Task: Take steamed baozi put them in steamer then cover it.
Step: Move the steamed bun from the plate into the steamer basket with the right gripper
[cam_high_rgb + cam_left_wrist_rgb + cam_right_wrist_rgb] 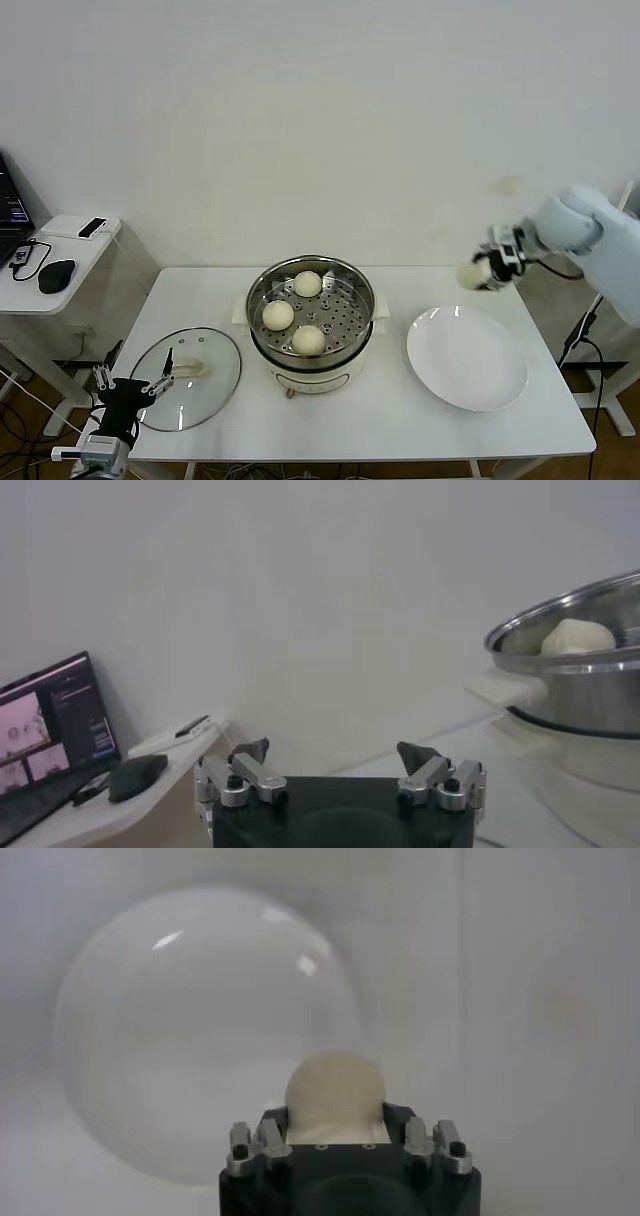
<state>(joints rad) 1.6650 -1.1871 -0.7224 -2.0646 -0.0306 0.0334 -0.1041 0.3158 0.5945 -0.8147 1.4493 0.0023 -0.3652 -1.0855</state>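
Far left of steamer [311,318]: side desk [60,262] with laptop [12,215], mouse [56,274], small dark device [92,227]. Same laptop [50,735] and mouse [135,776] visible in left wrist view.

Left hand [130,385] raised at the table's [400,410] front-left corner, left of steamer, fingers spread wide, holding nothing. Left wrist view confirms: left hand [335,760] with both fingertips [415,755] well apart, empty gap between.

Glass lid [188,376] flat on table just left of steamer, cream handle up, near left hand.

Steamer at table centre, uncovered. Three steamed baozi [308,284] on perforated tray inside: one at back, one left-middle, one front. From left wrist view, steel steamer wall [580,680] with one bun [577,637] peeking over rim.

White plate [467,357] right of steamer, bare.

Right hand [484,272] raised above table, right of steamer, over back edge of plate, pinching fourth baozi [470,275]. Right wrist view: right hand [335,1123] pressed on cream bun [333,1093], plate [200,1018] below it.
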